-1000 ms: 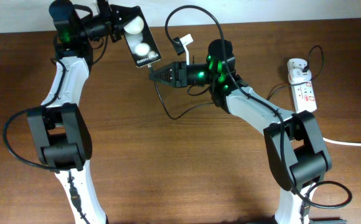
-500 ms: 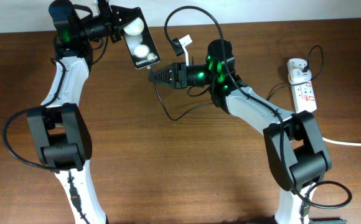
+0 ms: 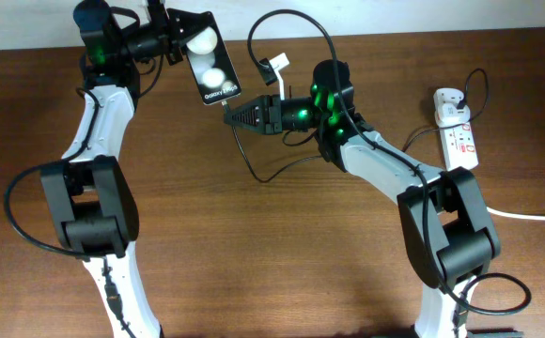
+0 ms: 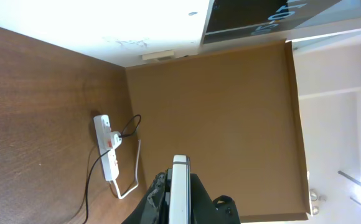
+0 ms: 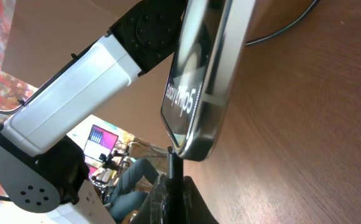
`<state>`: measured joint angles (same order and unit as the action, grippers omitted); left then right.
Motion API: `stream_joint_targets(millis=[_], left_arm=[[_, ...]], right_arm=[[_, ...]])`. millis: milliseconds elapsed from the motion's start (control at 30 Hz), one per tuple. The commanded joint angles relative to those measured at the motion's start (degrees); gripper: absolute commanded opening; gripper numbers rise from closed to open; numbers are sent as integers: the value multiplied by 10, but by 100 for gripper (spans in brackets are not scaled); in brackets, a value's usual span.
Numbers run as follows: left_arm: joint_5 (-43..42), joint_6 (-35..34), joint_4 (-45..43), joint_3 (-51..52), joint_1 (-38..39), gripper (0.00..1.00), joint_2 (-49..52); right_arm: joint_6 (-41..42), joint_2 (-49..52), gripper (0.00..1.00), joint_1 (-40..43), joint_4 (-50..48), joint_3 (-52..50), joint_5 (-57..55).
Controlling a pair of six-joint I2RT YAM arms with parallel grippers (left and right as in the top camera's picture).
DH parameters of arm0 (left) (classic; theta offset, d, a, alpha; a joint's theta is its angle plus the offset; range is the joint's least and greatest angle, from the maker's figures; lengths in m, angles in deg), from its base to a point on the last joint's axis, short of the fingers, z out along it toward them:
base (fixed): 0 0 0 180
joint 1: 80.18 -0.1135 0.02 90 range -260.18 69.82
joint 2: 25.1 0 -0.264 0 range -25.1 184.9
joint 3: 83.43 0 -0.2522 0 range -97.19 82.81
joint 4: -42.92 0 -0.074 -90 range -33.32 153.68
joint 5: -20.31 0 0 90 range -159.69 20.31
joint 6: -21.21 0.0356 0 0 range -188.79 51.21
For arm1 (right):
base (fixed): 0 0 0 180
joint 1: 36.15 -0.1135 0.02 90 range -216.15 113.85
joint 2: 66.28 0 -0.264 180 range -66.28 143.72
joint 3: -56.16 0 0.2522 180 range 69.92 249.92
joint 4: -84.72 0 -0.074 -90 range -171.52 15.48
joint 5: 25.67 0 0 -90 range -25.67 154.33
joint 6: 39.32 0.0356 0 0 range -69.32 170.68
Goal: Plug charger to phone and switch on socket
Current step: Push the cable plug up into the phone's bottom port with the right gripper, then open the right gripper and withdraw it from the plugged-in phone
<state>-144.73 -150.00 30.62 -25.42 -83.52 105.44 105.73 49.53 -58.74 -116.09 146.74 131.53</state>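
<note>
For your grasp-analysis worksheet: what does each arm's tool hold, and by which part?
The left tool holds the phone at the end away from its lettering; the right tool holds the charger near its plug tip.

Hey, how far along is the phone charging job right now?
Not done yet, though the charger's white adapter sits in the socket. In hand: the left jaws hold the phone, and the right jaws have the charger's plug tip at its lettered end, not visibly inserted. Left: push the plug in, then flip the socket's switch, whose state isn't readable here.
</note>
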Motion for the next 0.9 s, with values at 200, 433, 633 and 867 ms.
stream_joint_targets(millis=[200, 433, 633, 867], left_arm=[[-55, 12, -37, -7, 2, 0, -2], [-62, 12, -37, -7, 3, 0, -2], [-71, 12, -37, -7, 3, 0, -2], [-77, 12, -37, -7, 2, 0, -2]], right_arm=[[10, 3, 4, -2, -4, 1, -27], [41, 3, 4, -2, -4, 1, -56], [62, 3, 4, -2, -4, 1, -89], [70, 3, 17, -2, -4, 1, -91]])
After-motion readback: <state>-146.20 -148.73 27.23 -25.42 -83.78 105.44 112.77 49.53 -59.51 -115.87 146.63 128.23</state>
